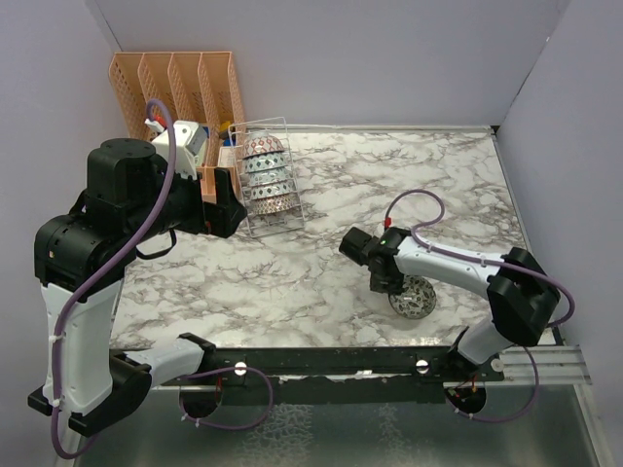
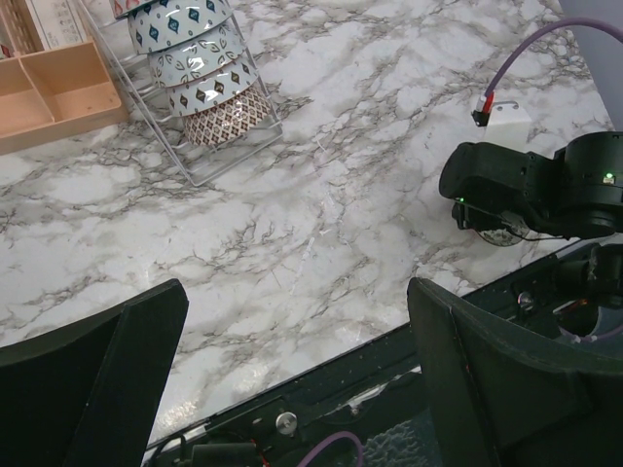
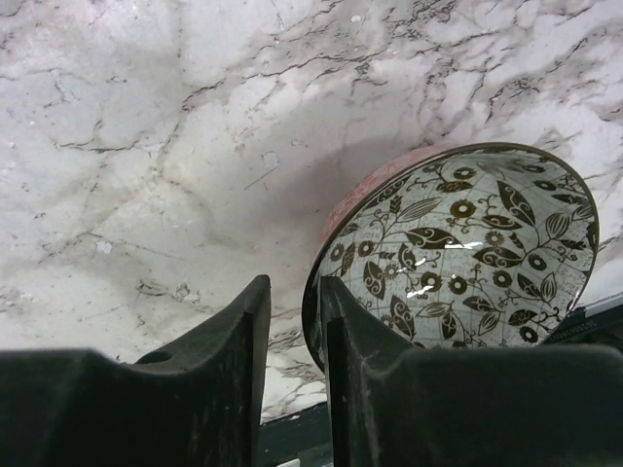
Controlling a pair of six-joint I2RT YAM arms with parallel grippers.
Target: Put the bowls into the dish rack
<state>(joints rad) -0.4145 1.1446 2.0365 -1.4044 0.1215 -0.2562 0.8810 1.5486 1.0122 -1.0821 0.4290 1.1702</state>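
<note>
Five bowls (image 1: 267,175) in dish rack (image 1: 275,226); right pincer (image 3: 295,292) narrowly spread astride rim of pink bowl (image 3: 458,253); left pincer (image 2: 292,292) spread wide

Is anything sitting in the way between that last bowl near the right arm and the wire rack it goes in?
Nothing visible. Only bare marble table lies between the bowl and the rack. The left gripper hangs just beside the rack's left side, not across that path.

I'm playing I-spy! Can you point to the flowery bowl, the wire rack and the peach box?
flowery bowl (image 3: 467,243), right wrist view, on its patterned inside.
wire rack (image 1: 275,224), top view, on its front bottom wires.
peach box (image 1: 180,88), top view, on a slotted divider.
</note>
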